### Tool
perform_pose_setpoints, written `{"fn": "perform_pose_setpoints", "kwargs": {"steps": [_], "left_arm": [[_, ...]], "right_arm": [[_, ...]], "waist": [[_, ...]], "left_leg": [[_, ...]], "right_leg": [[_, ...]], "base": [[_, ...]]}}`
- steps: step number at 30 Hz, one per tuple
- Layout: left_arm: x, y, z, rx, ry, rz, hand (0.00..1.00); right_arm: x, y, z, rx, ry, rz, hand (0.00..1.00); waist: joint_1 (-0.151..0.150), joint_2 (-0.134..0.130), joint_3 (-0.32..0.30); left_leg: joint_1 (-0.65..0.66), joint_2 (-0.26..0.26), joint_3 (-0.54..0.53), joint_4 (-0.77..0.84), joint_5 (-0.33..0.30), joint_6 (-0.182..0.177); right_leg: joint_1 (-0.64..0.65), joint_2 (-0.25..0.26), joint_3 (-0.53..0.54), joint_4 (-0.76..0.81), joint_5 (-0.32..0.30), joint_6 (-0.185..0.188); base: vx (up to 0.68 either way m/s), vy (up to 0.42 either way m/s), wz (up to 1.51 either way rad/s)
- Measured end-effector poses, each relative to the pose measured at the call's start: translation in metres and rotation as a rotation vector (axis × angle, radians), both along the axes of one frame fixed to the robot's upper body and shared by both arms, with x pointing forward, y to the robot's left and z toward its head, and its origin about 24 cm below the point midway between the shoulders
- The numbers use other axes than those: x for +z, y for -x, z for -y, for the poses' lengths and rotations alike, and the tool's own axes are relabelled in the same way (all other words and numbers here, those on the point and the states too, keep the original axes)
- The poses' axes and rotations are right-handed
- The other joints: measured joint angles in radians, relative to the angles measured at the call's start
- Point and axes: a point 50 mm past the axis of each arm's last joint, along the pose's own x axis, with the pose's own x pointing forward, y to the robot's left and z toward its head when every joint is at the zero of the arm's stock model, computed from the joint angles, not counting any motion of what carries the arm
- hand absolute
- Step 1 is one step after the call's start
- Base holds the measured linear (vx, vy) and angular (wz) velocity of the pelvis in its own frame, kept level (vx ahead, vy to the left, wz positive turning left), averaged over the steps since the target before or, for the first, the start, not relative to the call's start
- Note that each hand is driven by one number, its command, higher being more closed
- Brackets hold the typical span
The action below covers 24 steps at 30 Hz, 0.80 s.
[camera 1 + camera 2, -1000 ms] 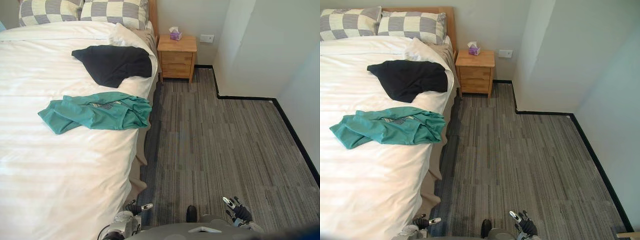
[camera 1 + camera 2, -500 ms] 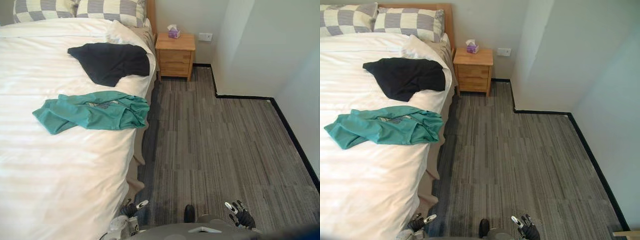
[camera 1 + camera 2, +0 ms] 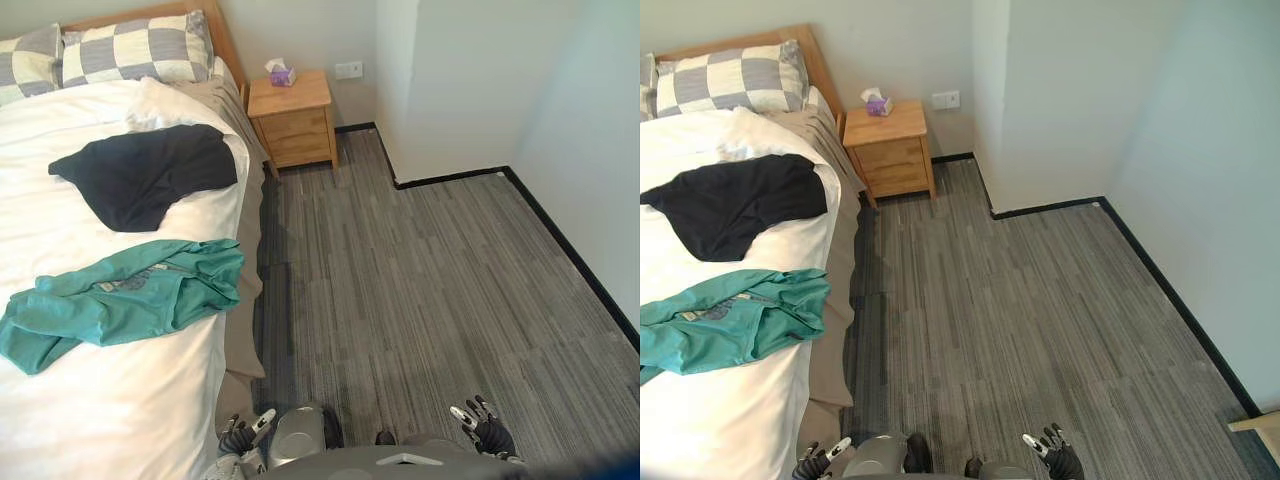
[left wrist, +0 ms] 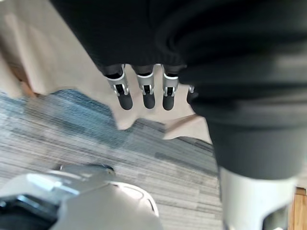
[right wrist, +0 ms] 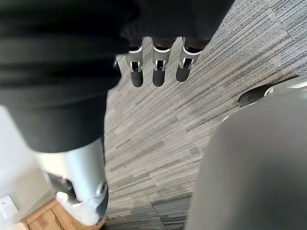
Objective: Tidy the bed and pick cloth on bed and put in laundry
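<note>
Teal cloth (image 3: 120, 300) crumpled at the floor-side edge of the bed (image 3: 100, 430), long axis across the mattress, bunched end toward that edge. Black cloth (image 3: 140, 175) spread flat nearer the headboard end. Probably light, limp, prone to trailing: best pinched at bunched folds. Left hand (image 3: 245, 432) and right hand (image 3: 480, 428) down low, fingers straight, empty.

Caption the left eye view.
Crumpled teal shirt and black garment lie on the white-sheeted bed beside grey striped carpet.
</note>
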Motion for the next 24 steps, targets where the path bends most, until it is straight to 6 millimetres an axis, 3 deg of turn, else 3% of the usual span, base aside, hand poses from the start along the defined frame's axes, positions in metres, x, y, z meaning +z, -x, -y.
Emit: {"fn": "perform_pose_setpoints", "kwargs": {"steps": [2, 3, 5, 6, 7, 8, 9, 10, 11, 13, 15, 17, 18, 20, 21, 22, 23, 24], "left_arm": [[-0.001, 0.003, 0.000, 0.018, 0.009, -0.005, 0.00], [-0.001, 0.007, -0.002, 0.031, 0.010, -0.014, 0.00], [-0.001, 0.008, -0.003, 0.033, 0.012, -0.013, 0.00], [-0.001, 0.008, -0.003, 0.032, 0.010, -0.020, 0.00], [-0.001, 0.009, -0.004, 0.031, 0.008, -0.023, 0.00], [-0.001, 0.011, -0.007, 0.008, -0.004, -0.038, 0.00], [-0.001, 0.012, -0.009, -0.002, -0.009, -0.042, 0.00], [-0.001, 0.012, -0.012, -0.024, -0.020, -0.045, 0.00], [0.000, 0.011, -0.013, -0.051, -0.030, -0.045, 0.00], [0.000, 0.011, -0.013, -0.052, -0.030, -0.047, 0.00], [0.000, 0.006, -0.012, -0.061, -0.030, -0.043, 0.00], [-0.001, 0.005, -0.010, -0.069, -0.021, -0.045, 0.00], [-0.001, 0.002, -0.007, -0.082, -0.010, -0.043, 0.00], [0.000, -0.003, -0.007, -0.087, -0.005, -0.034, 0.00], [0.000, -0.004, -0.008, -0.086, -0.007, -0.032, 0.00], [0.000, -0.004, -0.009, -0.085, -0.010, -0.034, 0.00], [-0.001, -0.007, -0.005, -0.087, 0.002, -0.035, 0.00], [-0.001, -0.010, 0.008, -0.092, 0.039, -0.013, 0.00]], "right_arm": [[0.001, -0.001, 0.000, 0.015, 0.017, 0.005, 0.00], [0.000, 0.002, -0.002, 0.038, 0.025, -0.011, 0.00], [-0.001, -0.001, -0.005, 0.069, 0.033, -0.012, 0.00], [0.000, -0.003, -0.006, 0.078, 0.040, -0.009, 0.00], [0.000, -0.003, -0.006, 0.079, 0.042, -0.010, 0.00], [-0.001, -0.002, -0.006, 0.071, 0.046, -0.019, 0.00], [-0.002, 0.000, -0.006, 0.068, 0.045, -0.027, 0.00], [-0.002, 0.005, -0.006, 0.061, 0.049, -0.038, 0.00], [-0.003, 0.012, -0.007, 0.048, 0.049, -0.050, 0.00], [-0.003, 0.016, -0.009, 0.033, 0.043, -0.045, 0.00], [-0.002, 0.015, -0.009, 0.011, 0.044, -0.024, 0.00], [-0.001, 0.013, -0.006, -0.009, 0.055, -0.010, 0.00], [0.000, 0.011, -0.003, -0.013, 0.065, -0.006, 0.00], [0.000, 0.009, -0.005, -0.024, 0.060, 0.001, 0.00], [0.000, 0.008, -0.008, -0.025, 0.056, 0.004, 0.00], [0.000, 0.009, -0.011, -0.030, 0.050, 0.008, 0.00], [0.001, 0.008, -0.005, -0.031, 0.065, 0.012, 0.00], [0.003, 0.003, 0.001, -0.035, 0.088, 0.030, 0.00]], "waist": [[0.001, 0.001, -0.008], [0.004, -0.008, -0.020], [0.009, -0.011, -0.037], [0.009, -0.010, -0.038], [0.009, -0.012, -0.039], [0.004, -0.023, -0.041], [0.001, -0.031, -0.043], [-0.004, -0.043, -0.045], [-0.023, -0.046, -0.047], [-0.035, -0.045, -0.049], [-0.042, -0.046, -0.045], [-0.060, -0.033, -0.034], [-0.065, -0.019, -0.022], [-0.079, -0.022, -0.016], [-0.081, -0.034, -0.011], [-0.083, -0.045, -0.004], [-0.083, -0.028, 0.004], [-0.082, 0.002, 0.016]], "left_leg": [[0.007, 0.002, 0.031, -0.024, 0.071, 0.042], [0.022, -0.012, 0.053, -0.031, 0.101, 0.098], [0.024, -0.024, 0.083, -0.005, 0.048, 0.138], [0.038, -0.025, 0.092, 0.009, 0.015, 0.148], [0.046, -0.028, 0.093, 0.008, 0.007, 0.148], [0.095, -0.052, 0.077, -0.008, -0.028, 0.138], [0.118, -0.067, 0.066, -0.024, -0.038, 0.131], [0.165, -0.090, 0.047, -0.053, -0.048, 0.116], [0.220, -0.112, 0.000, -0.081, -0.058, 0.106], [0.269, -0.116, -0.041, -0.114, -0.065, 0.098], [0.323, -0.109, -0.090, -0.152, -0.061, 0.099], [0.366, -0.074, -0.143, -0.159, -0.075, 0.086], [0.392, -0.039, -0.169, -0.162, -0.086, 0.069], [0.420, -0.007, -0.203, -0.189, -0.095, 0.044], [0.449, -0.005, -0.219, -0.210, -0.105, 0.018], [0.479, -0.006, -0.229, -0.214, -0.128, -0.018], [0.498, 0.010, -0.227, -0.220, -0.135, -0.030], [0.514, 0.033, -0.193, -0.226, -0.104, -0.043]], "right_leg": [[0.008, -0.009, 0.000, 0.031, -0.053, 0.014], [0.001, -0.030, 0.000, 0.068, -0.095, 0.036], [-0.021, -0.065, -0.025, 0.142, -0.122, 0.084], [-0.061, -0.084, -0.071, 0.263, -0.137, 0.104], [-0.081, -0.094, -0.089, 0.329, -0.141, 0.109], [-0.155, -0.138, -0.133, 0.573, -0.124, 0.141], [-0.185, -0.160, -0.141, 0.668, -0.100, 0.153], [-0.248, -0.196, -0.142, 0.829, -0.038, 0.162], [-0.314, -0.248, -0.163, 1.011, -0.023, 0.160], [-0.370, -0.287, -0.178, 1.087, -0.028, 0.149], [-0.441, -0.311, -0.183, 1.050, -0.056, 0.143], [-0.464, -0.289, -0.191, 0.916, -0.082, 0.134], [-0.477, -0.250, -0.197, 0.784, -0.086, 0.128], [-0.491, -0.208, -0.205, 0.568, -0.036, 0.124], [-0.501, -0.206, -0.202, 0.424, 0.027, 0.119], [-0.491, -0.207, -0.195, 0.337, 0.153, 0.073], [-0.477, -0.184, -0.211, 0.349, 0.131, 0.031], [-0.489, -0.169, -0.222, 0.415, 0.075, 0.015]], "base": [[0.34, 0.184, 0.05], [0.31, 0.149, -0.02], [0.40, 0.175, -0.23], [0.32, 0.136, -0.28], [0.42, 0.214, -0.06], [0.34, 0.169, 0.10], [0.42, 0.189, 0.27], [0.37, 0.064, 0.68], [0.37, 0.038, 0.84], [0.33, -0.008, 0.80], [0.34, -0.100, 0.86], [0.40, -0.196, 0.85], [0.43, -0.255, 0.72], [0.41, -0.289, 0.67], [0.44, -0.358, 0.44], [0.49, -0.381, 0.29], [0.59, -0.409, 0.09], [0.53, -0.373, 0.00]]}}
